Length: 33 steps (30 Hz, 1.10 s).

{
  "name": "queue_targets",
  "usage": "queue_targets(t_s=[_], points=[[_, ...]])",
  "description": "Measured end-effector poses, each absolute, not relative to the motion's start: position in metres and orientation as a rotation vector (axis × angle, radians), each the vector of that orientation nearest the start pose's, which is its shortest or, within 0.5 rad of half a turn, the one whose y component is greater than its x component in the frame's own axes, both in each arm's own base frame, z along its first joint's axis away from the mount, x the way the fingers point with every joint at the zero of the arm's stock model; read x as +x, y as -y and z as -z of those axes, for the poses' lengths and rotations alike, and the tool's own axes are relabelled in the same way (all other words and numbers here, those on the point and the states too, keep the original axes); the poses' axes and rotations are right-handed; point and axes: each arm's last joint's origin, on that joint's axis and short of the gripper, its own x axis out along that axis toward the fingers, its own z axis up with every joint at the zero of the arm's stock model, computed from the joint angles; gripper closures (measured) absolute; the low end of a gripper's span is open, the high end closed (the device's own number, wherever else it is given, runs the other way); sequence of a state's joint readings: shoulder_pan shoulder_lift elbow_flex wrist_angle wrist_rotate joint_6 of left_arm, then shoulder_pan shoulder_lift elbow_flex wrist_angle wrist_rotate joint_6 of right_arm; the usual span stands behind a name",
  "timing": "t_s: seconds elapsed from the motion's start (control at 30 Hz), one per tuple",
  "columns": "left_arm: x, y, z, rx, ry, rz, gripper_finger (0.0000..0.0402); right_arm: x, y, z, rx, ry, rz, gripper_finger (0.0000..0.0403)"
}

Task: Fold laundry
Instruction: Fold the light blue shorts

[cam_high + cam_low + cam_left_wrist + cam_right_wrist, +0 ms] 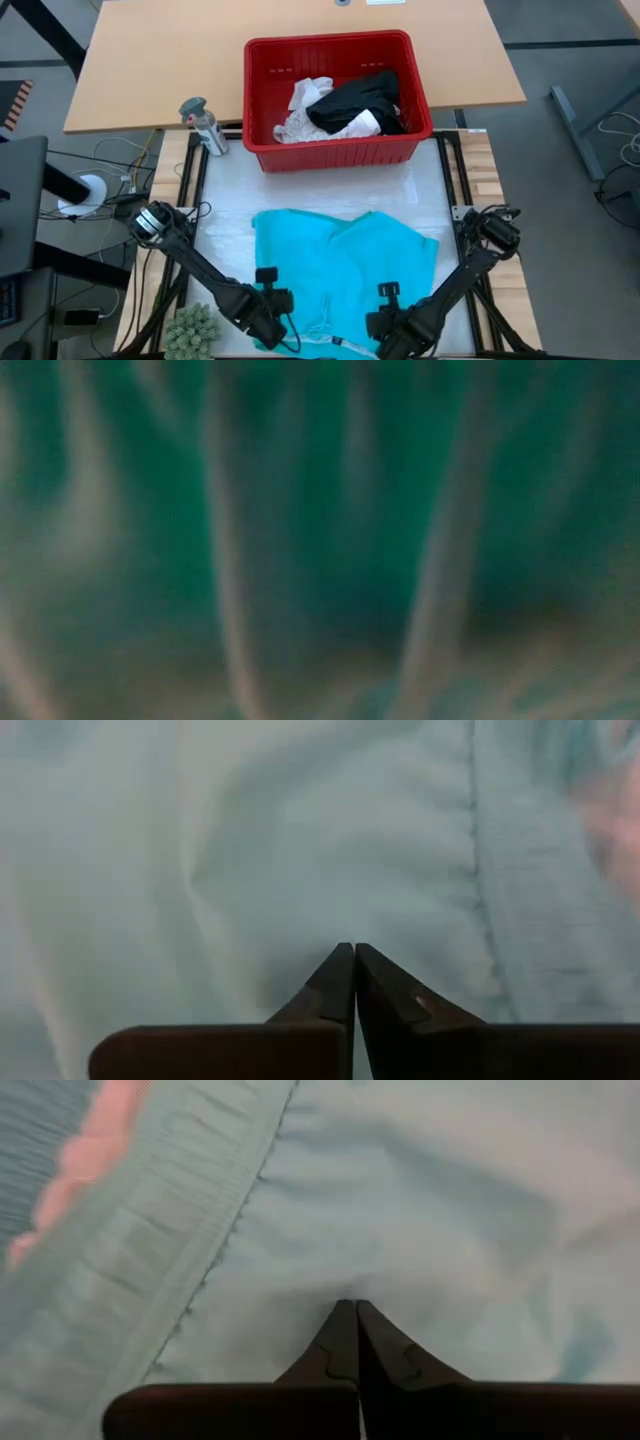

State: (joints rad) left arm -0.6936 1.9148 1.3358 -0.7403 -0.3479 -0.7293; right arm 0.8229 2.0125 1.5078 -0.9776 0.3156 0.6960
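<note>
Red basket (338, 100) beyond teal garment (340, 265)

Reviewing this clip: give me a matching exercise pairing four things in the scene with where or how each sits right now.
Things:
1. teal garment
2. black garment
3. left gripper
4. green fuzzy plant

States:
A. lying in the red basket
B. spread on the mat between the arms
C. at the table's near left corner
D. shut, against teal cloth

Pairs: 1-B, 2-A, 3-D, 4-C
</note>
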Motion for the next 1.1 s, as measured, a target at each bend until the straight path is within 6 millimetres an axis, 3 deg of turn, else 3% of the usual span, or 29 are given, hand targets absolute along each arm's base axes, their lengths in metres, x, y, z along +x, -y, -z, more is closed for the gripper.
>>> queue_targets(t_s=[0.2,0.33,0.53,0.73,0.83,0.97,1.1], points=[[0.292,0.215,-0.159,0.037,-1.174,-0.14,0.0401,0.283,-0.269,-0.146,-0.313,-1.363,0.07,0.0387],[0.292,0.193,-0.141,0.076,-1.238,-0.151,0.0401,0.293,-0.253,-0.132,-0.401,-1.425,0.134,0.0387],[0.299,0.147,-0.126,0.181,-1.265,-0.258,0.0401,0.306,-0.203,-0.128,-0.618,-1.473,0.331,0.0387],[0.313,0.108,-0.128,0.286,-1.284,-0.388,0.0401,0.312,-0.151,-0.136,-0.609,-1.518,0.466,0.0388],[0.316,0.102,-0.141,0.286,-1.307,-0.402,0.0401,0.309,-0.138,-0.151,-0.629,-1.514,0.492,0.0383],[0.321,0.105,-0.186,0.287,-1.175,-0.439,0.0401,0.3,-0.134,-0.187,-0.653,-1.407,0.519,0.0352],[0.315,0.113,-0.225,0.179,-1.073,-0.349,0.0401,0.288,-0.14,-0.224,-0.475,-1.329,0.398,0.034]])
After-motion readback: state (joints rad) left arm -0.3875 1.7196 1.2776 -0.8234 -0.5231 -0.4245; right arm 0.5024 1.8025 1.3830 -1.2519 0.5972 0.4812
